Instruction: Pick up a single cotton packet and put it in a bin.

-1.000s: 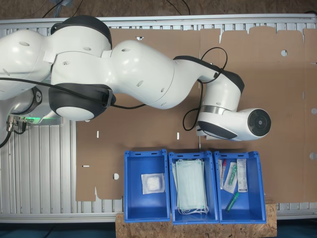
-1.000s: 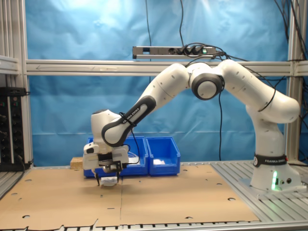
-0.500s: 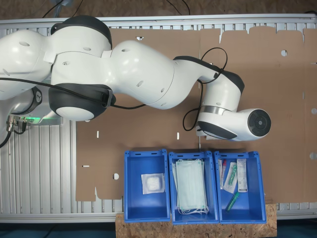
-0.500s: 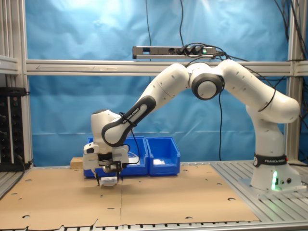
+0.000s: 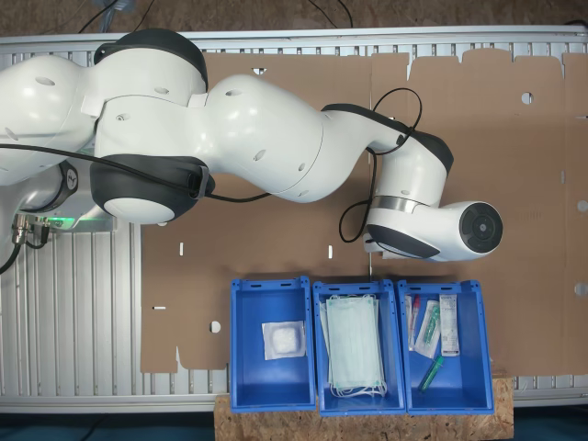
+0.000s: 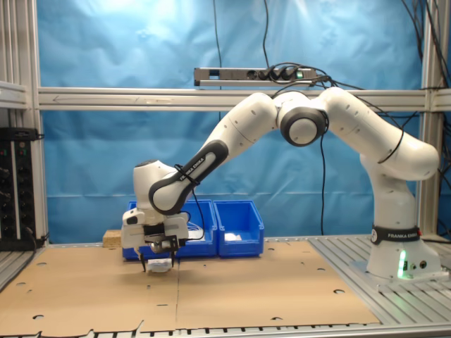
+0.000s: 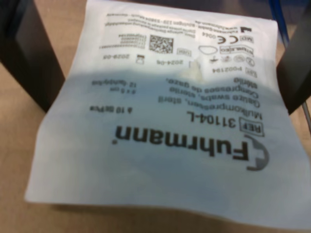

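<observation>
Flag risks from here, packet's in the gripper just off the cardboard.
1. The cotton packet is thin and limp between the gripper fingers; it could slip or sag during the lift.
2. The gripper sits low in front of the bins; a hanging edge may catch a rim.
3. The bin already holding a white pad is farthest along the row.
</observation>
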